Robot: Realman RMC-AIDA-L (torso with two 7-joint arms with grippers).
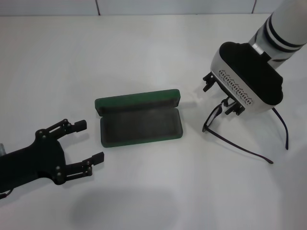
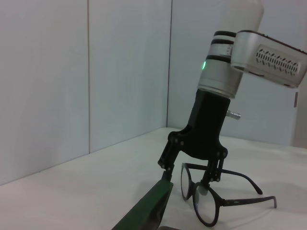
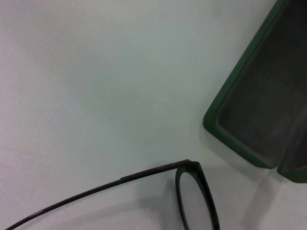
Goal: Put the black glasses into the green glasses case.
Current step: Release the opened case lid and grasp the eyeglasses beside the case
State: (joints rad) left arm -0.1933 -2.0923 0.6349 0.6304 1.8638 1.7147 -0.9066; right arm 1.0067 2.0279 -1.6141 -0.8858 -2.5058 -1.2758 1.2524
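The right gripper (image 1: 221,97) points down, fingers spread apart; the left gripper (image 1: 88,142) hovers low, fingers wide.

The green case (image 1: 139,120) lies open at the centre of the white table (image 1: 144,48), its lid standing along the 12 o'clock edge and its grey lining facing up. At 3 o'clock from it, just beside, the black glasses (image 1: 240,139) rest with temples unfolded and trailing toward 4 o'clock, while the right gripper (image 1: 220,98) stands over the frame front, fingers spread to either side of it. The left gripper (image 1: 88,141) sits at 8 o'clock from the case, near it but apart, fingers wide and holding nothing.
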